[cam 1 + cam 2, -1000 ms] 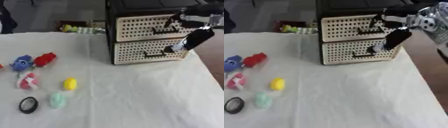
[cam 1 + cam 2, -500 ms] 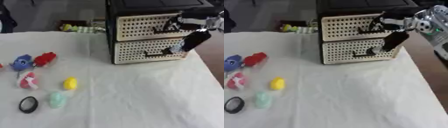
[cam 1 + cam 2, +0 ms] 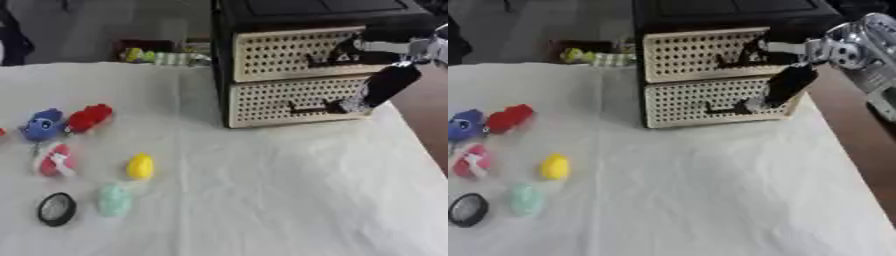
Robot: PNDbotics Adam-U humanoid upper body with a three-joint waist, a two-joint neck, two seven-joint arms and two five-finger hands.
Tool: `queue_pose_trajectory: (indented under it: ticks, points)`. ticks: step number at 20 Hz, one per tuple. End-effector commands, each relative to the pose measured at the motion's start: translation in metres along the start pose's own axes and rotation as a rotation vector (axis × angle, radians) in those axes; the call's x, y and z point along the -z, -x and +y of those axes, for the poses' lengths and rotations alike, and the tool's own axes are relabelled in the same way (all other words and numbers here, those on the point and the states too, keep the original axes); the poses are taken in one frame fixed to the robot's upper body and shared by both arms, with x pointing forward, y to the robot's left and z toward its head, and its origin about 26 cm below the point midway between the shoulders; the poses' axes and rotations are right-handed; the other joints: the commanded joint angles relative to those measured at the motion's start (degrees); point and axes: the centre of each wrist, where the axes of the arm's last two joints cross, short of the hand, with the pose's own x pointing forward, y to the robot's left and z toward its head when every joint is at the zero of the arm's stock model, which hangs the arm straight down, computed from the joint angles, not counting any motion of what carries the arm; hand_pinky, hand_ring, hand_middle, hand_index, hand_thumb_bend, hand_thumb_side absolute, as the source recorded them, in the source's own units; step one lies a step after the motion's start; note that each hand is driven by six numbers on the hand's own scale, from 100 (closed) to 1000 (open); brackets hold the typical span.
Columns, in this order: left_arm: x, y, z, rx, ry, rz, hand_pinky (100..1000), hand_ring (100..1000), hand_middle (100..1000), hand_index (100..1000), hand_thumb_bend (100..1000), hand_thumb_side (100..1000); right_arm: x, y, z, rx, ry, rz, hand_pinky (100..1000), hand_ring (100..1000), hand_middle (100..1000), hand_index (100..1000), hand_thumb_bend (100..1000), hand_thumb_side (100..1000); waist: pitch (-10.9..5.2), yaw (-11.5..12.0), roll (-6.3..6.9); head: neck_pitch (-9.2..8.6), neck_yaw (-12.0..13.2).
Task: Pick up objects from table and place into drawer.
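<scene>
Left eye view: right robot hand [image 3: 378, 75] at front of drawer unit [image 3: 297, 75], dark fingers [image 3: 385, 87] at upper drawer handle, thumb pointing down toward lower one (contact unclear; cannot tell if curled). Toys at desk [image 3: 262, 200] left: yellow toy [image 3: 140, 166], red toy [image 3: 89, 117].

Right eye view: black ring [image 3: 467, 209] near left edge.

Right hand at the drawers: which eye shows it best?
Right eye view. It shows the right hand in front of the drawers plus the silver wrist joint behind it. The left eye view shows the same hand near its right edge, with the wrist mostly cut off. Neither shows the fingers clearly.
</scene>
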Motion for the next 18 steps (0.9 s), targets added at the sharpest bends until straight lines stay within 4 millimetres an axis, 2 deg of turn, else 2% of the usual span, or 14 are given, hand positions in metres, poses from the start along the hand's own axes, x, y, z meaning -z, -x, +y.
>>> queue_pose_trajectory:
  ticks: [1,9,18]
  points:
    - [0.0034,-0.0047,0.0002,-0.002,0.008,-0.019,355,600,606,779,100,900,-0.0064,0.0056,-0.0068,-0.003,0.011,0.016,100,100,100,815,537,614,-1.24,-0.1,-0.04,-0.50,-0.1]
    - [0.0033,-0.0046,0.0002,-0.003,0.010,-0.018,356,601,607,779,100,898,-0.0095,0.0057,-0.0086,0.011,0.024,0.011,100,100,100,764,534,624,-1.44,-0.3,0.01,-0.35,-0.1]
    - [0.0032,-0.0047,0.0008,-0.004,0.012,-0.016,356,601,608,779,100,895,-0.0138,0.0055,-0.0072,0.020,0.028,0.005,100,100,100,747,530,633,-1.84,-0.6,-0.10,-0.24,-0.1]
